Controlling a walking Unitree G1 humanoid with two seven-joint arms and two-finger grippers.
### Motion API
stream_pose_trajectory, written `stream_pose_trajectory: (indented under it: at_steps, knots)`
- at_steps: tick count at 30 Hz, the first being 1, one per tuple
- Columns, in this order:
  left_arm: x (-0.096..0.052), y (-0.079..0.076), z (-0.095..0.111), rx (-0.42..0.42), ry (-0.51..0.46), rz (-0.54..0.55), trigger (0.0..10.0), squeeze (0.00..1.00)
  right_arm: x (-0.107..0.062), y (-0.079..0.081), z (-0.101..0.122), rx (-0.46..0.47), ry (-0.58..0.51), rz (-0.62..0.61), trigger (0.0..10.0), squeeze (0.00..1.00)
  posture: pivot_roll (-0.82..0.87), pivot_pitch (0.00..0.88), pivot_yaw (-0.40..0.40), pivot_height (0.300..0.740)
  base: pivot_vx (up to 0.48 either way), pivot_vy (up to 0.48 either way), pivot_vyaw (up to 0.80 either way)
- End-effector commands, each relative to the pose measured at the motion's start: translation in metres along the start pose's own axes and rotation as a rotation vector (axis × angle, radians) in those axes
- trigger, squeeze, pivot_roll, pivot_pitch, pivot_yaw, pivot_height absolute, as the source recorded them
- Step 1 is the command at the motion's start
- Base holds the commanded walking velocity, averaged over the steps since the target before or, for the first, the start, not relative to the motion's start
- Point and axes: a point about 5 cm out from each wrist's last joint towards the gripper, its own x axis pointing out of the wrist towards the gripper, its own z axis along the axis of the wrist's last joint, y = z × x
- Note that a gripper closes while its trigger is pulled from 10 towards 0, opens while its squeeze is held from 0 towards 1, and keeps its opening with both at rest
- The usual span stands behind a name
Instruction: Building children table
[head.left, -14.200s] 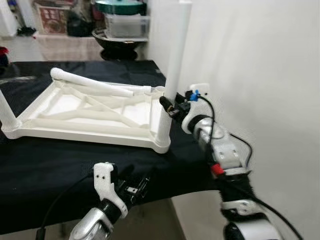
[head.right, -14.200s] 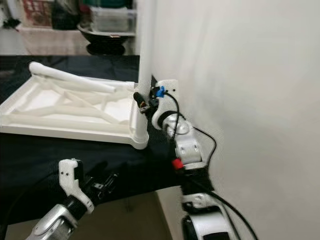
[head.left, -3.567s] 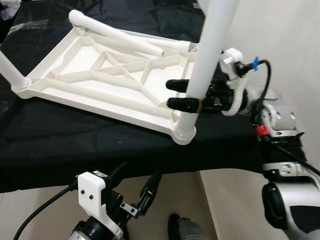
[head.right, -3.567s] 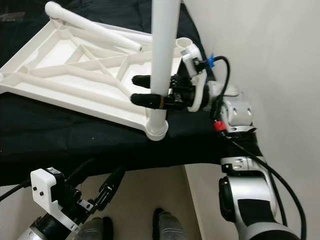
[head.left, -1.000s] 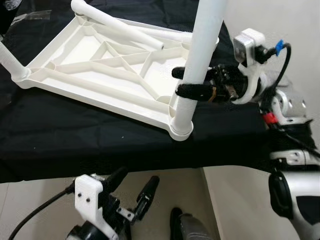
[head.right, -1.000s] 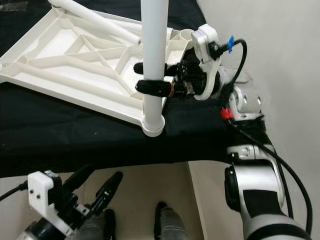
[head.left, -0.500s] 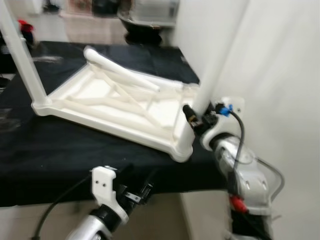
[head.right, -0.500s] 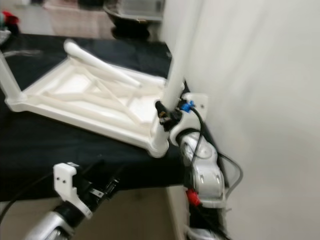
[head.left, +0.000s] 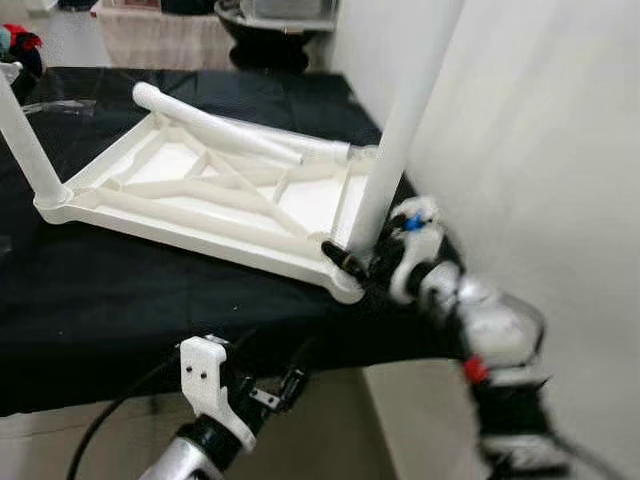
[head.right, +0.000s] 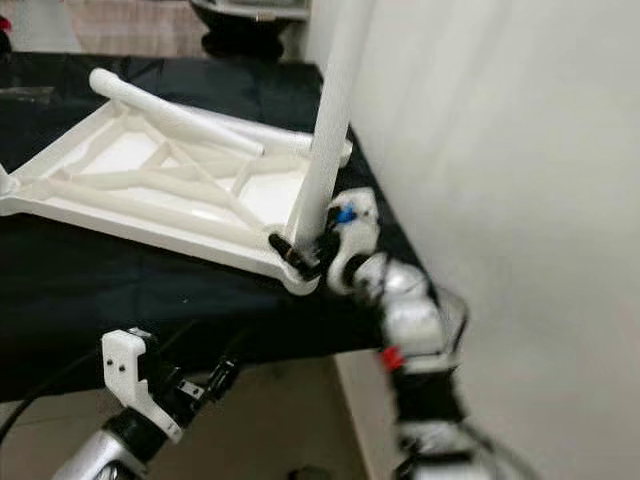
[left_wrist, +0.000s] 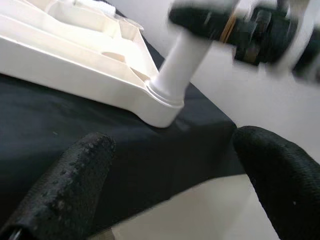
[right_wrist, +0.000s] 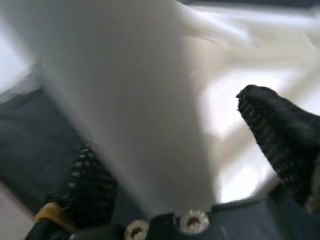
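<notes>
Smooth white round leg (head.left: 392, 150) upright

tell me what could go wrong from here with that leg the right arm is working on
The right pincer sits low around the upright leg, close to its corner socket; a sideways push could tilt the leg or cross its seating.

That corner of the white tabletop lies near the edge of the black surface, so pulling could drag it off.

The loose leg lying across the frame could roll if the frame is jolted.

Silver arms, black-fingered gripper (head.left: 352, 262)
</notes>
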Motion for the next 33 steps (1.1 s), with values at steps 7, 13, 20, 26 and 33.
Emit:
stream_pose_trajectory:
  at_steps: [7, 13, 20, 26, 33]
  knots:
    - [-0.018, -0.020, 0.016, -0.001, 0.009, -0.018, 10.0, 0.00, -0.018, -0.033, 0.050, -0.017, -0.125, 0.419, 10.0, 0.00, 0.09, 0.270, -0.104, 0.740, 0.000, 0.000, 0.00]
    - [-0.028, -0.030, 0.024, -0.005, 0.019, -0.019, 10.0, 0.00, -0.031, -0.049, 0.097, -0.077, -0.214, 0.647, 10.0, 0.00, 0.12, 0.312, -0.105, 0.740, 0.000, 0.000, 0.00]
    - [-0.035, -0.035, 0.030, -0.004, 0.038, -0.012, 10.0, 0.00, -0.024, -0.049, 0.133, -0.106, -0.370, 0.727, 10.0, 0.00, 0.15, 0.339, -0.102, 0.740, 0.000, 0.000, 0.00]
    - [-0.036, -0.036, 0.031, -0.002, 0.046, -0.007, 10.0, 0.00, -0.023, -0.046, 0.133, -0.097, -0.372, 0.761, 0.0, 0.00, 0.16, 0.344, -0.100, 0.740, 0.000, 0.000, 0.00]
    - [-0.036, -0.036, 0.032, -0.002, 0.051, -0.005, 10.0, 0.00, -0.028, -0.047, 0.132, -0.076, -0.340, 0.784, 0.0, 0.00, 0.15, 0.341, -0.102, 0.740, 0.000, 0.000, 0.00]
